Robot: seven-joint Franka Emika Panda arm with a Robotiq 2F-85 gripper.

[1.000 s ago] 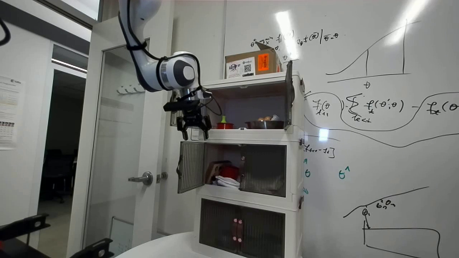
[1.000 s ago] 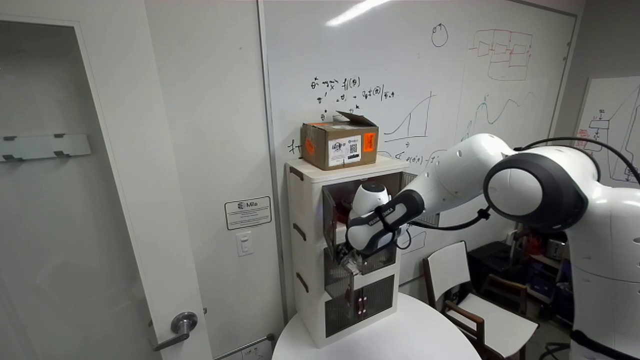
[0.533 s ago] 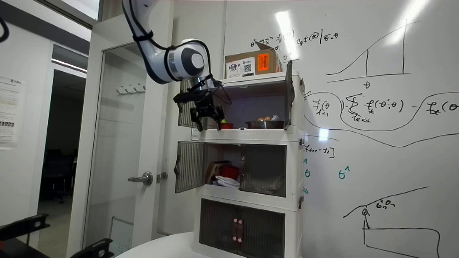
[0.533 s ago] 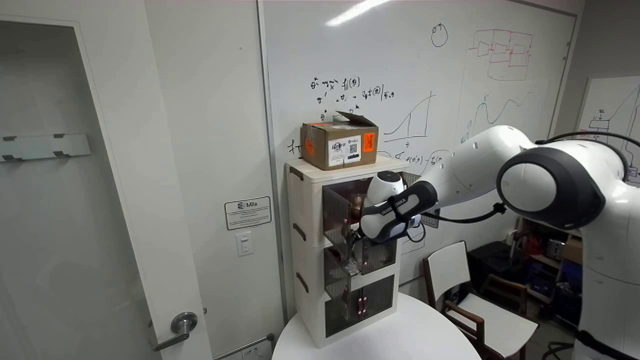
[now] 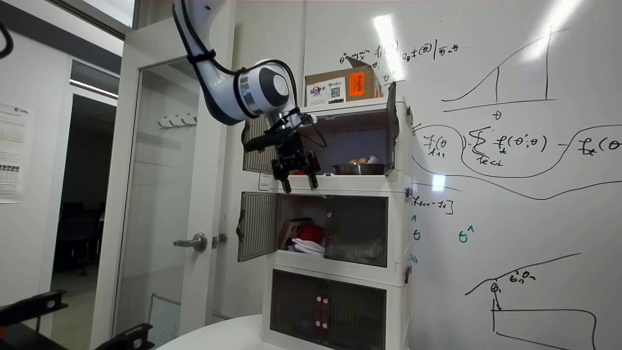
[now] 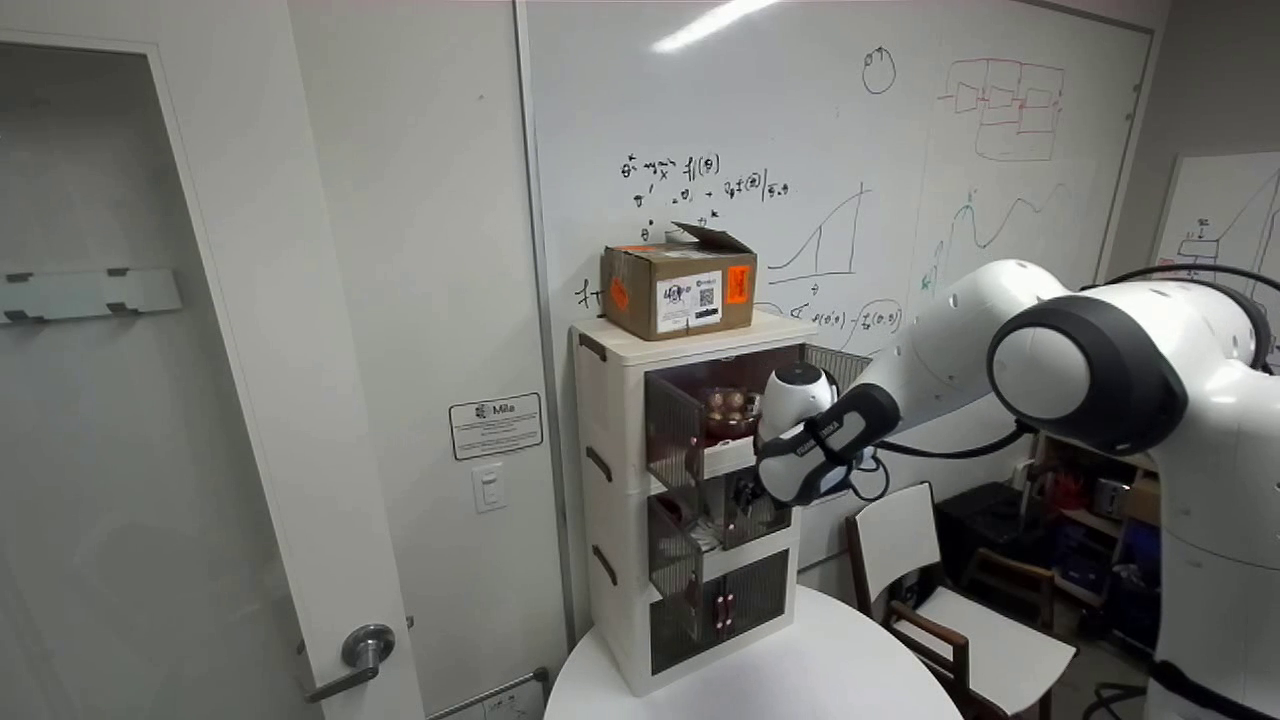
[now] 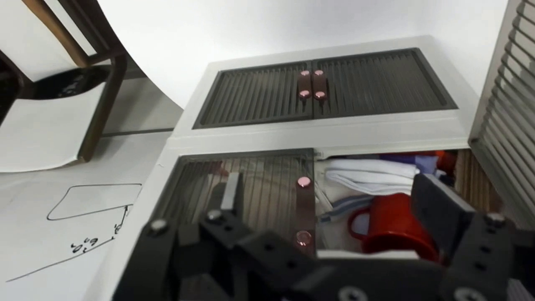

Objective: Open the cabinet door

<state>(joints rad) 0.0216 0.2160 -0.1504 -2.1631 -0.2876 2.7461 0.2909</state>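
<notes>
The white cabinet (image 5: 335, 183) stands upright in both exterior views (image 6: 618, 500). Its middle tier has two tinted doors. One middle door (image 5: 259, 226) is swung open and shows at the right edge in the wrist view (image 7: 510, 138). The other middle door (image 5: 359, 231) is shut; its dark handle with pink studs shows in the wrist view (image 7: 304, 205). My gripper (image 5: 300, 188) is open and empty in front of the middle tier (image 6: 745, 495). In the wrist view its fingers (image 7: 331, 184) straddle the shut door's handle, apart from it by an amount I cannot tell.
The top-tier doors (image 5: 391, 131) stand open, with a bowl (image 5: 359, 169) inside. The bottom-tier doors (image 5: 328, 311) are shut. A red mug (image 7: 393, 221) and white cloth (image 7: 372, 173) lie in the middle tier. A cardboard box (image 6: 680, 290) sits on top. A chair (image 6: 985, 620) stands beside the round table (image 6: 860, 680).
My gripper has moved across from the open doors' side toward the shut middle door, rising then lowering. The open middle door swung slightly wider; the nearby top-tier door swung slightly inward.
</notes>
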